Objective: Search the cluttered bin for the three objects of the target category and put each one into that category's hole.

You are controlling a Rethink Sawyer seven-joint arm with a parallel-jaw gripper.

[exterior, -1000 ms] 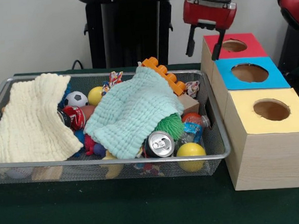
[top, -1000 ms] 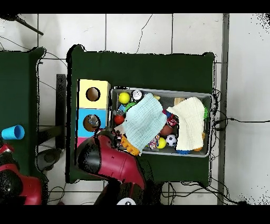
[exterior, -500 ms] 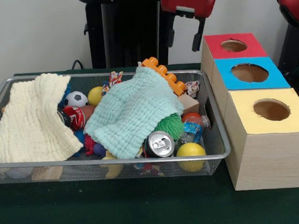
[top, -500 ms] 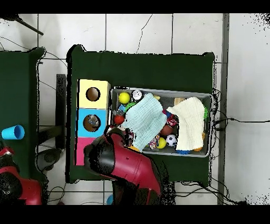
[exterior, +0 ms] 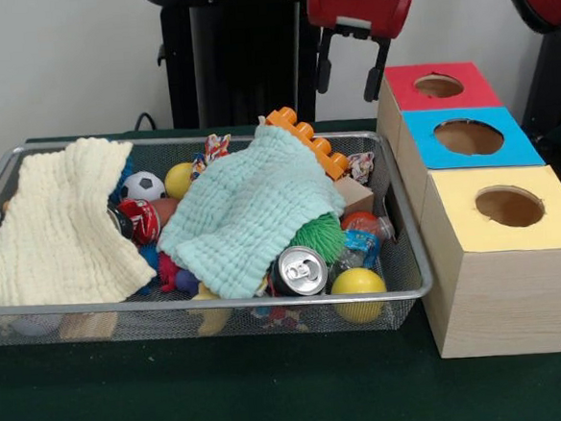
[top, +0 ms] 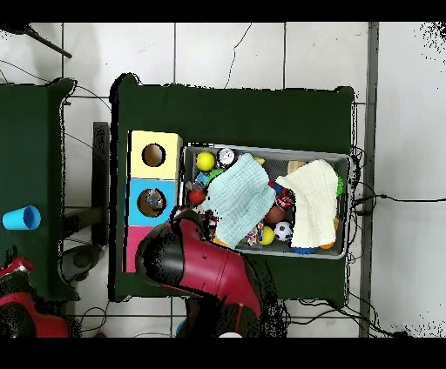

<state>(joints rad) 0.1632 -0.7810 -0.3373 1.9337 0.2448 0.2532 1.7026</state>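
A wire bin (exterior: 402, 289) fills the lower left of the front view on the green worktop (exterior: 274, 394), with a silver can (exterior: 299, 270) and yellow ball (exterior: 358, 287) at its near edge. Behind them a mint cloth (exterior: 247, 208) and cream cloth (exterior: 60, 226) cover more clutter. At right stand yellow (exterior: 509, 243), blue (exterior: 468, 140) and red (exterior: 436, 86) holed boxes. At upper centre the gripper (exterior: 348, 73) hangs above the bin's far edge, its jaws spread wide and empty.
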